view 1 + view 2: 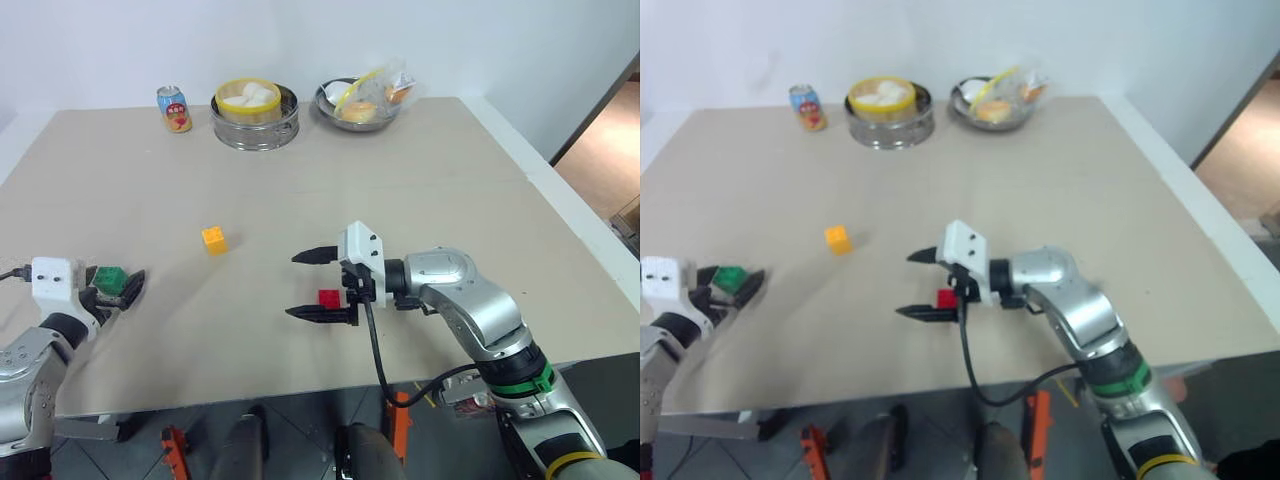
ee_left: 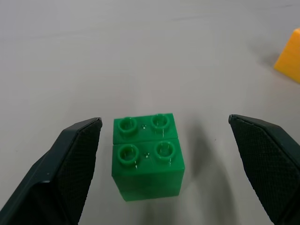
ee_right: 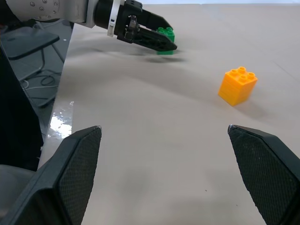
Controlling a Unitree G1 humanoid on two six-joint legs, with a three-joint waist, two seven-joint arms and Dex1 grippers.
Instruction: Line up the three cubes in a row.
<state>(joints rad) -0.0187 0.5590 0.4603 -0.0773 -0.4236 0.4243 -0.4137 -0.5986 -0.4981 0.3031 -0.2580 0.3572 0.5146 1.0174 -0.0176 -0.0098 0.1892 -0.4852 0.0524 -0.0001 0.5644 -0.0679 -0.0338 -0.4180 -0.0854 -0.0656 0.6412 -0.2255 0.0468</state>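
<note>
The green cube [image 2: 146, 157] sits on the table at the far left, between the fingers of my left gripper [image 1: 125, 285], which is open and clear of the cube on both sides. The yellow-orange cube [image 1: 214, 239] stands alone further back, left of the middle. My right gripper [image 1: 305, 285] is open near the table's middle, pointing left, its fingers one above the other. The red cube [image 1: 329, 298] lies on the table by the base of those fingers, untouched. In the right wrist view, the yellow-orange cube [image 3: 237, 86] and the left gripper [image 3: 159, 41] at the green cube [image 3: 165, 33] lie ahead.
An orange drink can [image 1: 174, 108], a metal steamer with a yellow basket [image 1: 254, 112] and a metal bowl with bagged food [image 1: 362, 100] stand along the far edge. The table's front edge [image 1: 250, 395] runs just below both grippers.
</note>
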